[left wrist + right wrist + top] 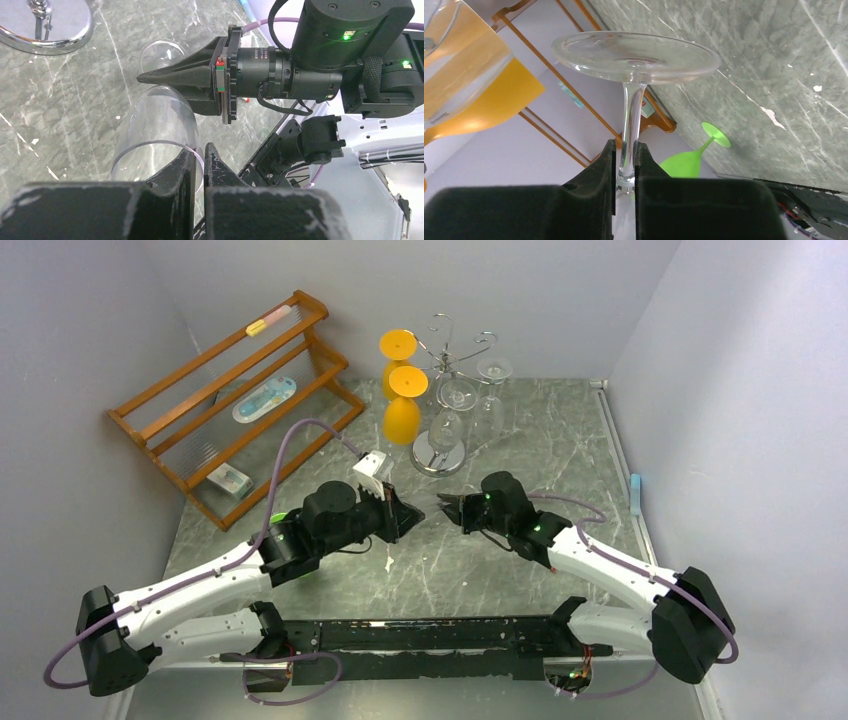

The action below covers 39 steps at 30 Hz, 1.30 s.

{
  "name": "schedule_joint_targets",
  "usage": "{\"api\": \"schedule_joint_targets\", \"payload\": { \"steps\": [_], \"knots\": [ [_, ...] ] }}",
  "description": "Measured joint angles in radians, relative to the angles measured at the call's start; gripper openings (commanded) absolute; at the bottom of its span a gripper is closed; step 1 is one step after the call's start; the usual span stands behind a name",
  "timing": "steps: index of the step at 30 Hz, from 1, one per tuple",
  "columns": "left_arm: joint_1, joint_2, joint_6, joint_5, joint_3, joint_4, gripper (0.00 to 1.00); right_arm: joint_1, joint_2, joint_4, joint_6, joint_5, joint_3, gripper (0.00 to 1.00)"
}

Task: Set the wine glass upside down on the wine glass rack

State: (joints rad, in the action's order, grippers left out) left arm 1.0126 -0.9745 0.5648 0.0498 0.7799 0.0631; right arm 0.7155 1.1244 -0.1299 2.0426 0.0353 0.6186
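A clear wine glass [155, 125] is held lying sideways between my two grippers, above the marble table. My left gripper [200, 152] is shut on the rim of its bowl, one finger inside and one outside. My right gripper [625, 150] is shut on the stem [630, 115], near the bowl. In the top view the left gripper [410, 513] and the right gripper [448, 508] face each other in the middle of the table. The silver wire wine glass rack [452, 348] stands behind them on its shiny disc base [438, 455].
Two orange glasses [402, 415] and two clear glasses [488, 405] hang upside down on the rack. An orange wooden slatted rack [235, 400] stands at the back left. A green glass [684, 162] stands under my left arm. Grey walls close in on both sides.
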Motion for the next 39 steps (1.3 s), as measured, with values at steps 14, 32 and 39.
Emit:
{"api": "schedule_joint_targets", "payload": {
  "steps": [14, 32, 39],
  "knots": [
    [0.003, 0.063, 0.056, 0.009, -0.010, 0.004, 0.92, -0.058, -0.060, -0.034, -0.120, 0.092, -0.027, 0.00],
    [0.003, -0.011, 0.140, 0.078, 0.204, 0.130, 0.92, -0.138, -0.349, 0.212, -0.882, 0.343, -0.167, 0.00],
    [0.003, -0.142, 0.214, 0.017, 0.308, 0.107, 0.92, -0.138, -0.428, 0.412, -1.210, 0.306, -0.223, 0.00]
  ]
}}
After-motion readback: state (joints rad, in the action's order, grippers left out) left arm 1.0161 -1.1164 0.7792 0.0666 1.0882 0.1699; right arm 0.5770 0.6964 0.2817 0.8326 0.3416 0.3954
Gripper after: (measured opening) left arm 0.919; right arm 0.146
